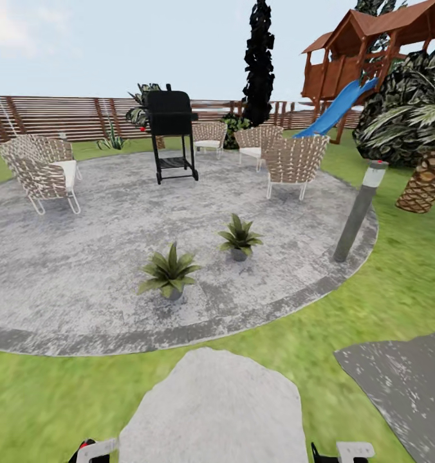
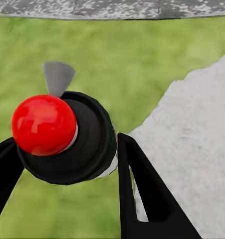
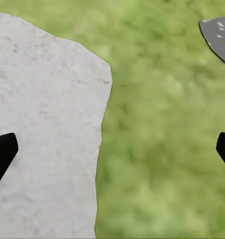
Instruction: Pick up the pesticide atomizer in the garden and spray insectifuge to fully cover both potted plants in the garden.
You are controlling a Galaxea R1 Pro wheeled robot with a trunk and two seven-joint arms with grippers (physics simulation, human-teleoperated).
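Left gripper [image 2: 67,164] fingers grasp a round, black, red-capped object [image 2: 67,137], probably light, rigid and slippery; right gripper [image 3: 112,154] fingers released, empty.

A backyard garden: green lawn [image 1: 44,392], round grey paved patio [image 1: 82,257], black barbecue grill [image 1: 171,132], brown slatted wooden fence [image 1: 63,116], wooden playhouse with blue slide [image 1: 336,106].

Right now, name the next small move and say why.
Probably roll forward over the pale stepping stone toward the nearer olive-leaved potted plant on the round grey patio: the left gripper holds the black, red-capped atomizer, yet that plant sits well ahead.
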